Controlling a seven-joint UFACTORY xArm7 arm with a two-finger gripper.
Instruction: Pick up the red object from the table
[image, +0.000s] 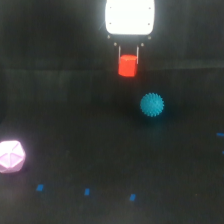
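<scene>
Exterior view: the gripper hangs from a bright white body at the top of the frame. Two thin pale fingers reach down from it, one on each side of the red block. The block sits between their tips, its top edge above the finger ends, and the fingers look pressed against its two sides, so they appear clamped on it, though the picture is blurred and the contact itself is hard to make out. Whether the block is lifted clear of the table or resting on it cannot be told from this view.

Below the fingers and toward the exterior view's right lies the spiky cyan ball, near the block but apart from it. Far below the fingers and well off to the exterior view's left, at the frame edge, sits the pale pink polyhedron. Small blue marks dot the black table further down, well apart from the fingers.
</scene>
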